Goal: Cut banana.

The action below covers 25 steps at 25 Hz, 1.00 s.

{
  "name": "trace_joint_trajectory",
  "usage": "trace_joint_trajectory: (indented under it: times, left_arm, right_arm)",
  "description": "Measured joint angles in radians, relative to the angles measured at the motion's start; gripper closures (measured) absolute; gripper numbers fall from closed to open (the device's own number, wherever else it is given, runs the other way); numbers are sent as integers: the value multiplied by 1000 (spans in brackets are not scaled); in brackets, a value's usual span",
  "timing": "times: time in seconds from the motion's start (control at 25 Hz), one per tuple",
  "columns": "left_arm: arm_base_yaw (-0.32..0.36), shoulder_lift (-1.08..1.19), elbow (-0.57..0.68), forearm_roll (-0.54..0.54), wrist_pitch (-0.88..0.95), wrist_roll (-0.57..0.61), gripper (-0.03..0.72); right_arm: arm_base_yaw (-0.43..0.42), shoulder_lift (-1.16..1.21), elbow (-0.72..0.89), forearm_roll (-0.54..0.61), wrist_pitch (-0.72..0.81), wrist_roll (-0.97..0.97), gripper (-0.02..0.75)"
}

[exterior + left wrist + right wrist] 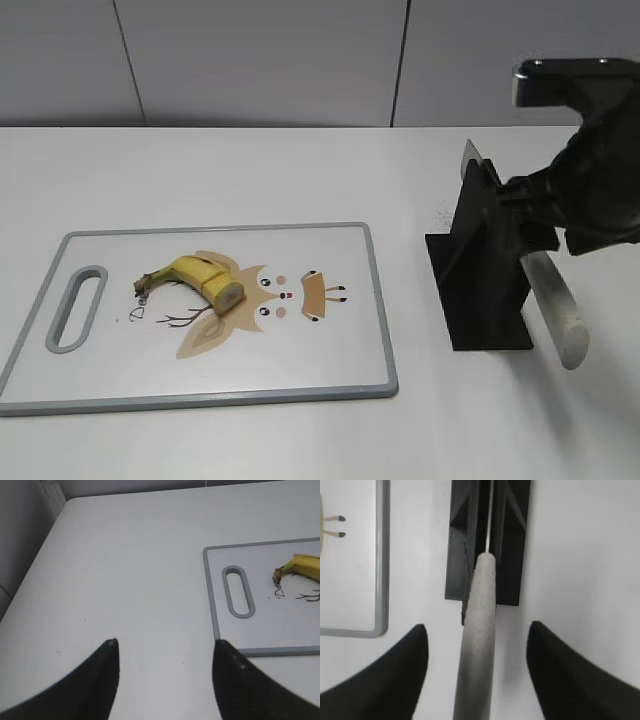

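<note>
A partly cut banana (195,277) with its stem to the left lies on the white cutting board (330,375); its stem end shows in the left wrist view (300,567). A knife with a grey handle (553,305) stands slotted in a black holder (478,270). My right gripper (479,630) is open, its fingers on either side of the knife handle (480,630) without touching it. My left gripper (165,647) is open and empty above the bare table, left of the board's corner (215,630); it is out of the exterior view.
The board has a grey rim, a handle slot (77,307) on its left and a cartoon deer print (285,300). The black holder (487,540) stands right of the board on the white table. A grey wall runs behind.
</note>
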Motion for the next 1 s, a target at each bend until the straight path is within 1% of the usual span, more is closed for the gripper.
trace_joint_trajectory:
  times: [0.12, 0.2, 0.36, 0.48, 0.64, 0.8, 0.88, 1.0]
  left_arm:
    - [0, 0, 0, 0, 0, 0, 130]
    - [0, 0, 0, 0, 0, 0, 130]
    - [0, 0, 0, 0, 0, 0, 130]
    - [0, 0, 0, 1, 0, 0, 130]
    - [0, 0, 0, 1, 0, 0, 130]
    - [0, 0, 0, 1, 0, 0, 130]
    - [0, 0, 0, 1, 0, 0, 130]
    - [0, 0, 0, 1, 0, 0, 130]
  right_arm:
    - [0, 0, -46, 11, 4, -64, 119]
    - [0, -6, -76, 21, 20, -129, 79]
    - [0, -67, -95, 70, 59, -268, 69]
    - [0, -172, -62, 122, 65, -361, 69]
    - [0, -344, 49, 150, 49, -459, 70]
    - [0, -527, 201, 151, -1, -475, 82]
    - [0, -611, 272, 152, 4, -490, 92]
    - [0, -726, 338, 152, 47, -502, 99]
